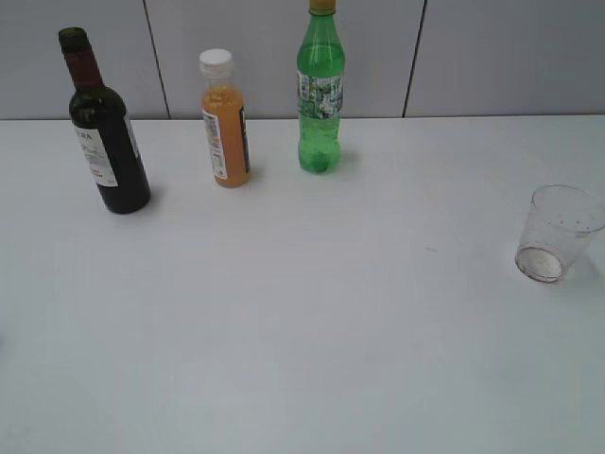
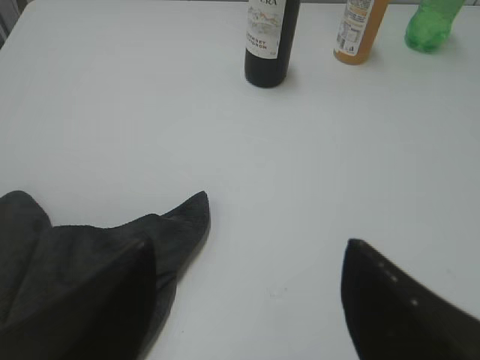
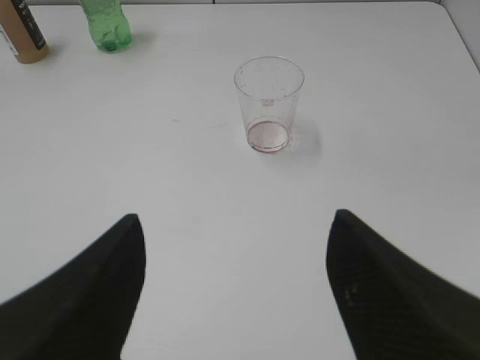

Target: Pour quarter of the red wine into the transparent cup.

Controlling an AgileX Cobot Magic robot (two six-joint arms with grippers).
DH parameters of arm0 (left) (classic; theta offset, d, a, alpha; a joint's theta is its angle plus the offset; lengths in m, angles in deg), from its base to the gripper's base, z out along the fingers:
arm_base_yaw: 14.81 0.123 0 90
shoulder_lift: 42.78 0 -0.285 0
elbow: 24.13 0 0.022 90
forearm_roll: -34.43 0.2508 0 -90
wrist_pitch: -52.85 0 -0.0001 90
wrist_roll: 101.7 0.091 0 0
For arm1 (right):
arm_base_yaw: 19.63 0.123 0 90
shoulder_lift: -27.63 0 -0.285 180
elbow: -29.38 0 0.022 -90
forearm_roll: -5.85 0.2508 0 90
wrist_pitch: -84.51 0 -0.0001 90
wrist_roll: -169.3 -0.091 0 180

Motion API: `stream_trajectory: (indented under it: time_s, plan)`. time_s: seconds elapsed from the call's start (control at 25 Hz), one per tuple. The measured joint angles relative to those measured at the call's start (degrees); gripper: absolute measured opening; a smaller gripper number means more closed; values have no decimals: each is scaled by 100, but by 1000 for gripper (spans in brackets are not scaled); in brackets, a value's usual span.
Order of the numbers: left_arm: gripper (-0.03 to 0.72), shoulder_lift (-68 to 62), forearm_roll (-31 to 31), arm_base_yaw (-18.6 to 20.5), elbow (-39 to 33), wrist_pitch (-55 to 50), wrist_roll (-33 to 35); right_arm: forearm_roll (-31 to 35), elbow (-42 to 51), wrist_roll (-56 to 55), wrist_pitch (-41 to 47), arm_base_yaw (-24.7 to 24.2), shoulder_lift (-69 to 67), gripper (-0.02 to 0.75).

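left hand (image 2: 274, 240) spread, empty | red wine (image 1: 106, 132) bottle upright, far left of surface (image 1: 302, 331), untouched | transparent cup (image 1: 556, 232) upright far right, only reddish residue | right hand (image 3: 236, 232) spread, empty | progress: pour seems not begun; grasp, carry, pour all remain

wine bottle (image 1: 106, 142) far left, juice bottle (image 1: 225, 121) beside, cup (image 1: 556, 233) far right

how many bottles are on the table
3, standing in a row along the far edge in the exterior view: the red wine at left, the orange juice bottle in the middle, the green soda bottle to its right. None seems hidden.
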Motion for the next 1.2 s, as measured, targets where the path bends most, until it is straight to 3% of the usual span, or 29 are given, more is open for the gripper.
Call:
stream_trajectory:
  time_s: [0.8, 1.2]
  plan:
    - [585, 0, 0, 0, 0, 0, 0, 0, -63, 98, -106, 0, -62, 606]
    - [585, 0, 0, 0, 0, 0, 0, 76, -146, 426, -1766, 0, -1207, 606]
